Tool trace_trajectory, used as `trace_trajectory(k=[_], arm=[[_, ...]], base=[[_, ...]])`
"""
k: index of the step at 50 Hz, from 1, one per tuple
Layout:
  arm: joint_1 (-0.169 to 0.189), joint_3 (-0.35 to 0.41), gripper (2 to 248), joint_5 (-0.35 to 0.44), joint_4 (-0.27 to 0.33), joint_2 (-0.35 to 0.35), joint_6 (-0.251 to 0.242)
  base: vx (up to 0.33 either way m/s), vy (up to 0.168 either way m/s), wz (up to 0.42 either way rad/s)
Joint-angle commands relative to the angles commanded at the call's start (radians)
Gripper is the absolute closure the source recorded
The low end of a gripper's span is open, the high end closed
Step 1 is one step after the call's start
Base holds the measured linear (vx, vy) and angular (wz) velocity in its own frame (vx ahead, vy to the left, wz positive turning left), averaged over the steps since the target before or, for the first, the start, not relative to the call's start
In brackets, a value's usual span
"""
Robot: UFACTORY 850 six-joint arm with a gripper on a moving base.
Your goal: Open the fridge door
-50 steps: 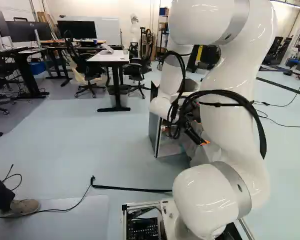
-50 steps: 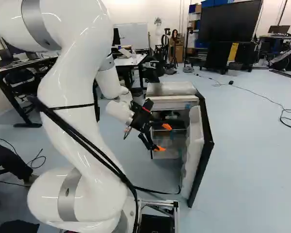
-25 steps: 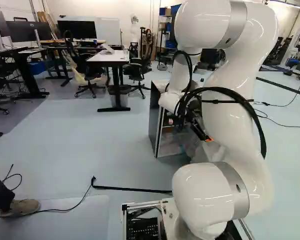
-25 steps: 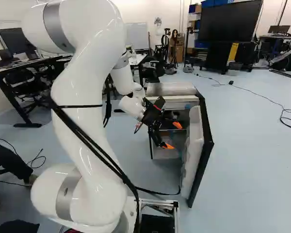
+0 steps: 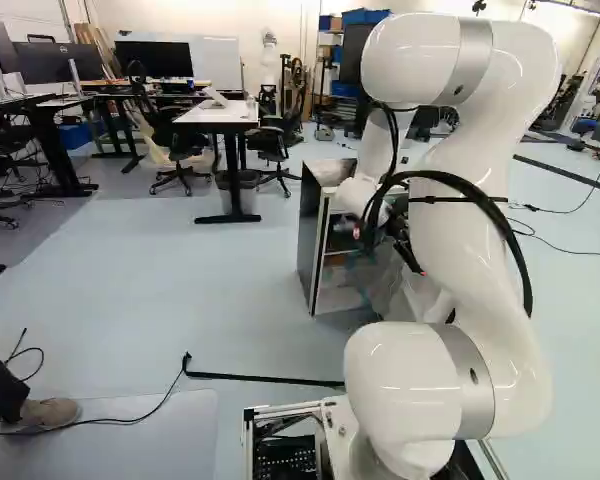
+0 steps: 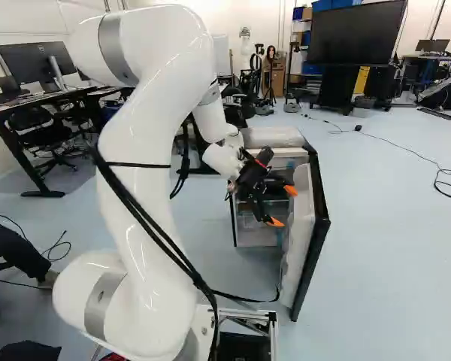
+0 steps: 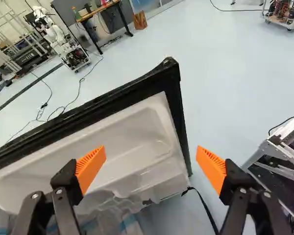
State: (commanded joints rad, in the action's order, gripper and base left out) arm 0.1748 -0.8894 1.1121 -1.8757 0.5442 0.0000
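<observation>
At four o'clock from my fingers [image 7: 90, 169] in the right base view: fridge door [image 6: 299, 226], swung out, hinge side toward twelve, free edge toward six. Fingers wide apart, holding nothing, facing its inner side. I judge: push outward.

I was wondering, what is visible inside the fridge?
Low in the fridge sits a see-through bin, with a shelf edge above it. The gripper and arm hide much of the upper part, so its contents cannot be told.
</observation>
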Motion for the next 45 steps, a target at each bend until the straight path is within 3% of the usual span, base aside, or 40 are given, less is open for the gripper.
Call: trace_trajectory(k=[20, 45], arm=[[0.087, -0.083, 3, 0.0, 0.079, 0.045, 0.0], [0.183, -0.193, 3, 0.0, 0.111, 0.106, 0.0]], base=[[0.0, 0.0, 0.0], [0.0, 0.0, 0.0]])
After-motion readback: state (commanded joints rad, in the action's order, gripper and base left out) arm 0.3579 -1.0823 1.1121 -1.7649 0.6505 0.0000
